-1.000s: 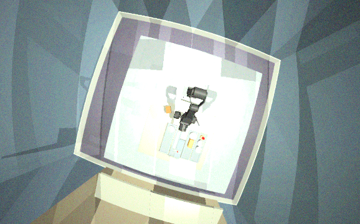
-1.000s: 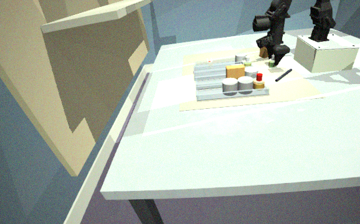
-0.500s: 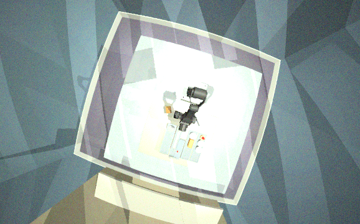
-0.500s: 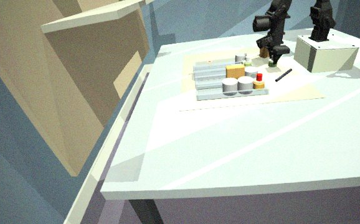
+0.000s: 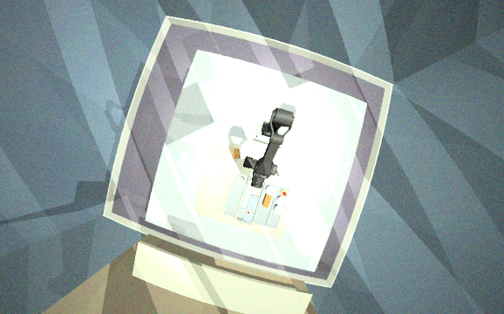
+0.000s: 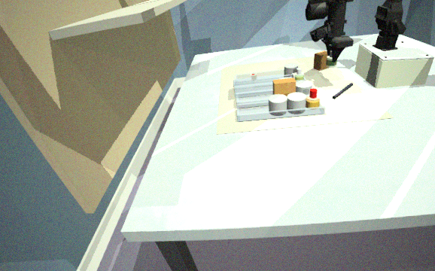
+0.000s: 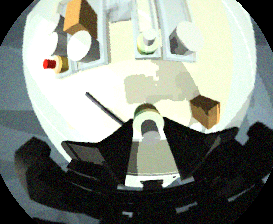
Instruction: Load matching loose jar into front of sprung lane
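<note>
Jar (image 6: pixel 331 61) (image 7: pixel 148 121) in hand (image 6: pixel 334 60) (image 7: pixel 147 120), hidden from top view

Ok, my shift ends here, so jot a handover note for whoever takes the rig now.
Pincer: shut on the loose green-banded jar, outside the rack.
Matching jar: at the front of its lane, between the lanes with grey-sided cylinders.
Done: loose jar grasped.
Left: carry it to that lane's front, push the row back with it, set it on the lane floor against the front stop, release gently so the pusher doesn't snap.
</note>
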`<state>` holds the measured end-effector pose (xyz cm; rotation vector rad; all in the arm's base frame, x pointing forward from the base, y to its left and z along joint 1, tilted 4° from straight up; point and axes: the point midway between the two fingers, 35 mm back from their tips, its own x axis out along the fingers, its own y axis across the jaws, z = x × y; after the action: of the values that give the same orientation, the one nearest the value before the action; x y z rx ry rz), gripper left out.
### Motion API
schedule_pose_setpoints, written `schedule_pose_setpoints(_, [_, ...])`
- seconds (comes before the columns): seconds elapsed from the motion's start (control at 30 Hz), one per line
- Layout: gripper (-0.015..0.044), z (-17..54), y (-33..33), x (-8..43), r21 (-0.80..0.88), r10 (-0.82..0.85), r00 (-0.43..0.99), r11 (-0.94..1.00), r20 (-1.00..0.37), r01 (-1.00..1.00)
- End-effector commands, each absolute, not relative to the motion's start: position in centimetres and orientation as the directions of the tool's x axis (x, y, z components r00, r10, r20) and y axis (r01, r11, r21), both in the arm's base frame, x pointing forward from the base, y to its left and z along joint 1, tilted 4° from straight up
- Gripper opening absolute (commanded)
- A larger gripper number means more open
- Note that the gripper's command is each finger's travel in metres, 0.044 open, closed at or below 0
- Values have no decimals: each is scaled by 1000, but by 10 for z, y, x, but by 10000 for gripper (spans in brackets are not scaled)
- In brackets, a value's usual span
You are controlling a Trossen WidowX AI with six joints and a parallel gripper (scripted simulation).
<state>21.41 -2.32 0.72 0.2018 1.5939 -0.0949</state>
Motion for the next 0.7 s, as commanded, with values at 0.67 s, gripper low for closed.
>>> schedule_pose_setpoints(0.67, [0,22,-36,253,62,65,-6,979,-998,197])
